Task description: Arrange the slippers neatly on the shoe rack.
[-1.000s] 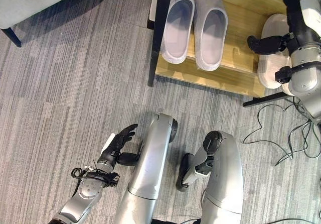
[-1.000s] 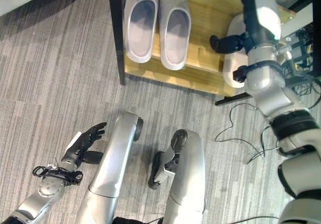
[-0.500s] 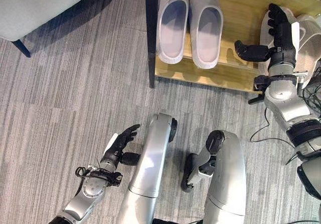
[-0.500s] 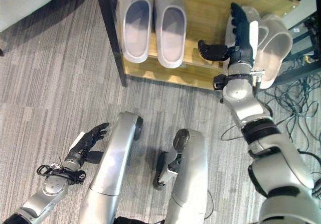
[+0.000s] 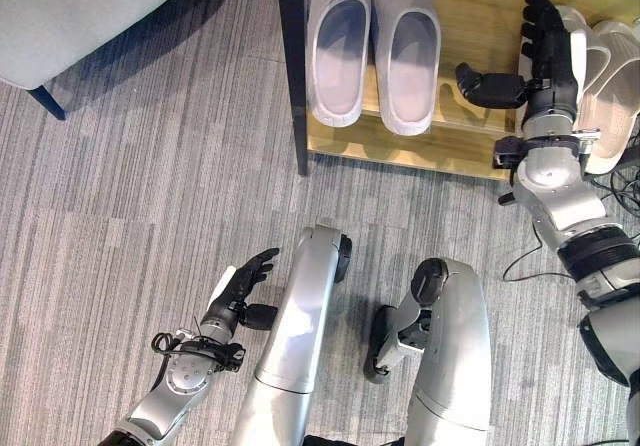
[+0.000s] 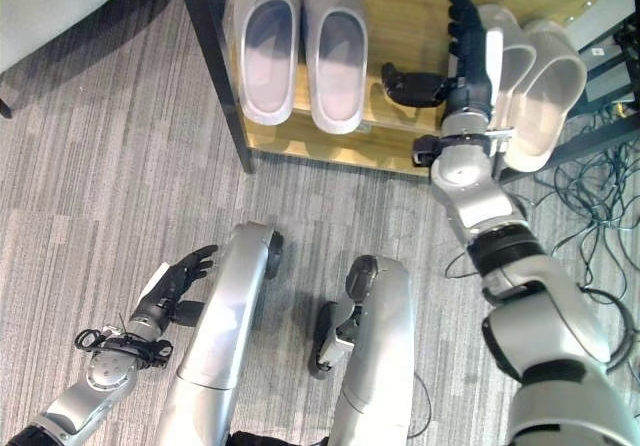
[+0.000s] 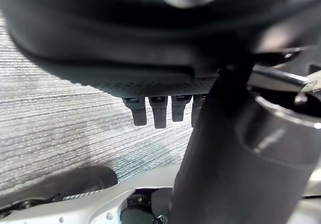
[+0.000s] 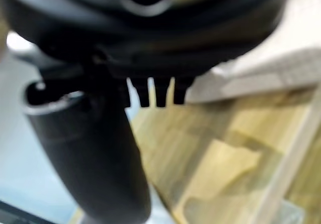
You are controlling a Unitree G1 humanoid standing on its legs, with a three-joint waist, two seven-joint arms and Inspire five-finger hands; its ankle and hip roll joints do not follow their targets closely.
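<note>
**Right hand spread beside the second pair on the rack**

In the left eye view, the wooden shoe rack [image 5: 470,131] fills the upper right of the frame. One pair of pale grey slippers [image 5: 375,46] sits side by side near its left end, toes away from the robot, looking squared up. At the far right, a cream pair [image 5: 600,61] lies close together. The right hand [image 5: 545,51] is over the inner one, fingers straight and thumb stretched wide toward the grey pair, holding nothing. I'd guess it is flat like that to nudge rather than lift. The left hand [image 5: 238,291] hangs low at lower left above the grey carpet [image 5: 130,186], loosely spread and empty.

The right eye view gives the same layout.

The left wrist view shows straight fingers [image 7: 153,113] over carpet.

The right wrist view shows straight fingertips [image 8: 159,96] above the rack's wood, with a cream slipper edge [image 8: 261,73] beside them.
</note>
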